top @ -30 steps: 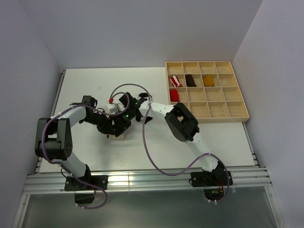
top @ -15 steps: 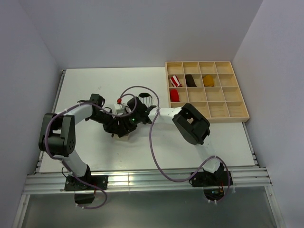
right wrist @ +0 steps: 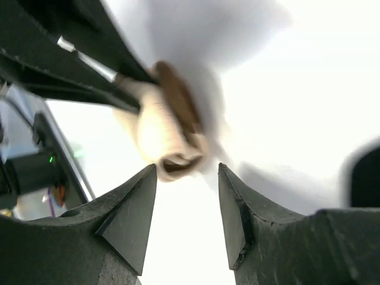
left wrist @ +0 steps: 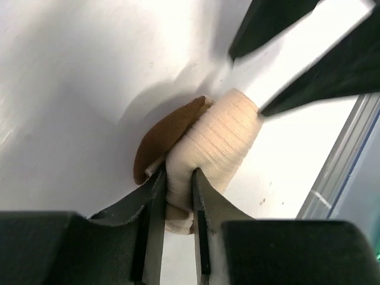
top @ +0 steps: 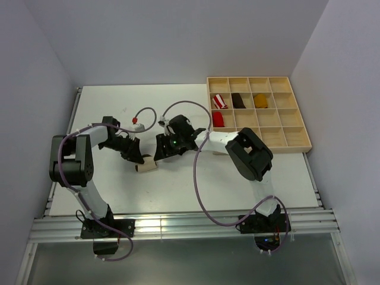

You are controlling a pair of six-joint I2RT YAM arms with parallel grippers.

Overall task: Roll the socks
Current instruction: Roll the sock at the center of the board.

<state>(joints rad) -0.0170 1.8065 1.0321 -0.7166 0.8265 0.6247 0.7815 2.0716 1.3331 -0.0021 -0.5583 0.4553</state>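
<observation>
One rolled cream-and-brown sock (top: pixel 145 167) on the table (top: pixel 285 178), left fingers (left wrist: pixel 151 202) pinching its edge, right fingers (right wrist: pixel 127 208) spread, roll just beyond their tips.

Pale grey walls (top: pixel 178 35) close in the white bench (top: pixel 279 178) on three sides. A metal rail (top: pixel 190 224) runs along its near edge, light glinting off it.

One rolled cream-and-brown fabric sock (top: pixel 145 167) is counted on the white counter (top: pixel 178 184). Four sock bundles are logged in one sixteen-cell wooden tray (top: pixel 279 127): one red-and-white striped (top: pixel 220 100), one dark brown (top: pixel 238 100), one mustard (top: pixel 260 100), one plain red (top: pixel 218 119).
</observation>
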